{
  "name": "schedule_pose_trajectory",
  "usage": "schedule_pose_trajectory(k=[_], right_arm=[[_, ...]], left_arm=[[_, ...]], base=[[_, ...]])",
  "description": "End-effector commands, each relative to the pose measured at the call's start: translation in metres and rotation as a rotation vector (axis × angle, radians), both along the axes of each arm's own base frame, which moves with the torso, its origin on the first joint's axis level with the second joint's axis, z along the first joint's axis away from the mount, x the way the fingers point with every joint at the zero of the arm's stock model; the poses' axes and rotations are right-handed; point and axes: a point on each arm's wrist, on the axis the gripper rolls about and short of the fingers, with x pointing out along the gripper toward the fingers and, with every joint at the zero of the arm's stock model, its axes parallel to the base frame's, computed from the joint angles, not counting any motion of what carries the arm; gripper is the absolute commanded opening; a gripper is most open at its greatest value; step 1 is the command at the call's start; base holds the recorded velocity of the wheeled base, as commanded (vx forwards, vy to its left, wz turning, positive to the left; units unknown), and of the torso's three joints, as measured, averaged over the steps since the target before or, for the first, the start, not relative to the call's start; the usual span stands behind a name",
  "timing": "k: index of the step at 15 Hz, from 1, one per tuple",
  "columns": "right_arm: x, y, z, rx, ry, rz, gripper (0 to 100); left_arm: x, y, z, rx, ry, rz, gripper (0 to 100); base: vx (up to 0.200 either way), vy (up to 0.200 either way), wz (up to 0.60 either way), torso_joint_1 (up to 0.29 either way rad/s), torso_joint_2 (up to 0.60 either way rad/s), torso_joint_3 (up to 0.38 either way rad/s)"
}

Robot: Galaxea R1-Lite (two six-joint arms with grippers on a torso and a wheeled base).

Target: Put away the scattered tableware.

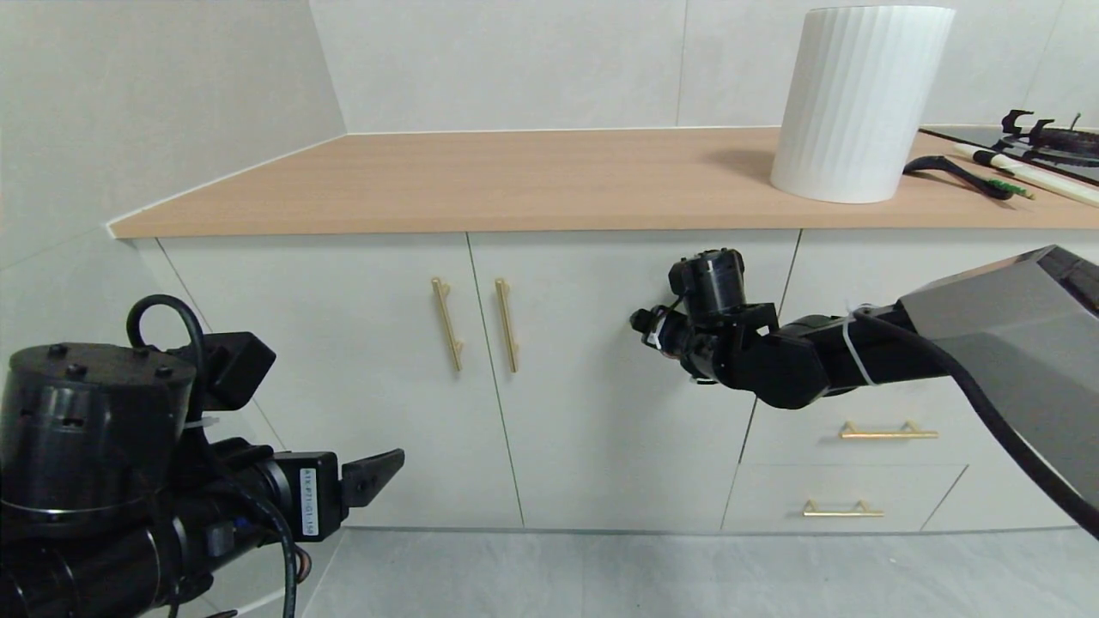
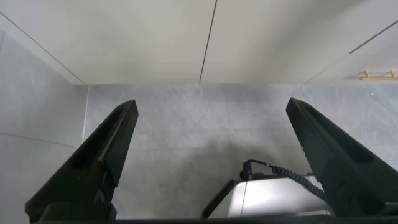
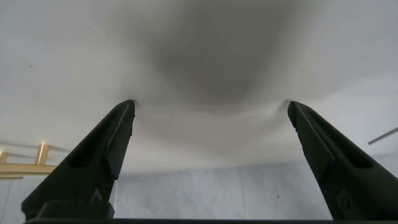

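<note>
Fingers of the right gripper (image 3: 208,109) stand wide apart and empty, tips right at a pale cabinet door (image 1: 601,386) mid-frame. Left gripper (image 2: 211,109), equally spread, hangs lower left. Tableware (image 1: 962,174) lies upper right on the counter (image 1: 429,180), beside a white ribbed holder (image 1: 859,103).

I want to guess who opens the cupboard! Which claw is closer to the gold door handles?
Right. The right claw is against the door beside the gold door handles; the left claw hangs lower, above the floor.
</note>
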Motion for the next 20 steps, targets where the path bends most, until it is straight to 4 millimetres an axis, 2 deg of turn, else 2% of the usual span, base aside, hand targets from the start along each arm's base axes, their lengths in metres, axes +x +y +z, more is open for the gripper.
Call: schedule_pose_trajectory(k=[1,3,6,8,11,12,13,14,15,16,20], right_arm=[[-0.004,-0.001,0.003,-0.001,0.003,0.003,100],[-0.019,-0.006,0.01,0.001,0.018,0.037,100],[-0.059,-0.022,0.039,0.027,0.022,0.145,100],[-0.103,-0.049,0.067,0.0,-0.022,0.214,100],[-0.153,-0.088,0.104,-0.005,-0.122,0.205,100],[-0.179,-0.105,0.118,-0.018,-0.179,0.209,100],[-0.194,-0.115,0.122,-0.028,-0.204,0.214,100],[-0.234,-0.14,0.128,-0.071,-0.282,0.223,100],[-0.246,-0.148,0.13,-0.084,-0.309,0.223,100],[-0.278,-0.175,0.133,-0.143,-0.395,0.171,100],[-0.348,-0.225,0.132,-0.241,-0.556,-0.011,100]], left_arm=[[0.0,0.0,0.0,0.0,0.0,0.0,100],[0.0,0.0,0.0,-0.001,-0.001,0.0,100],[-0.001,0.001,0.001,-0.001,-0.004,0.0,100],[-0.005,0.003,0.006,-0.005,-0.031,-0.007,100],[-0.023,0.014,0.021,-0.004,-0.118,-0.027,100],[-0.034,0.022,0.029,-0.011,-0.171,-0.027,100],[-0.039,0.028,0.033,-0.01,-0.2,-0.019,100],[-0.056,0.042,0.041,0.011,-0.276,0.004,100],[-0.062,0.047,0.042,0.016,-0.3,0.009,100],[-0.084,0.06,0.045,0.04,-0.377,0.019,100],[-0.136,0.086,0.042,0.094,-0.566,0.095,100]], base=[[0.0,0.0,0.0,0.0,0.0,0.0],[0.0,0.0,0.0,0.0,0.0,0.0],[0.0,0.0,0.0,0.0,0.0,0.0],[0.0,0.0,0.0,0.0,0.0,0.0],[0.0,0.0,0.0,0.0,0.0,0.0],[0.0,0.0,0.0,0.0,0.0,0.0],[0.0,0.0,0.0,0.0,0.0,0.0],[0.0,0.0,0.0,0.0,0.0,0.0],[0.0,0.0,0.0,0.0,0.0,0.0],[0.0,0.0,0.0,0.0,0.0,0.0],[0.0,0.0,0.0,0.0,0.0,0.0]])
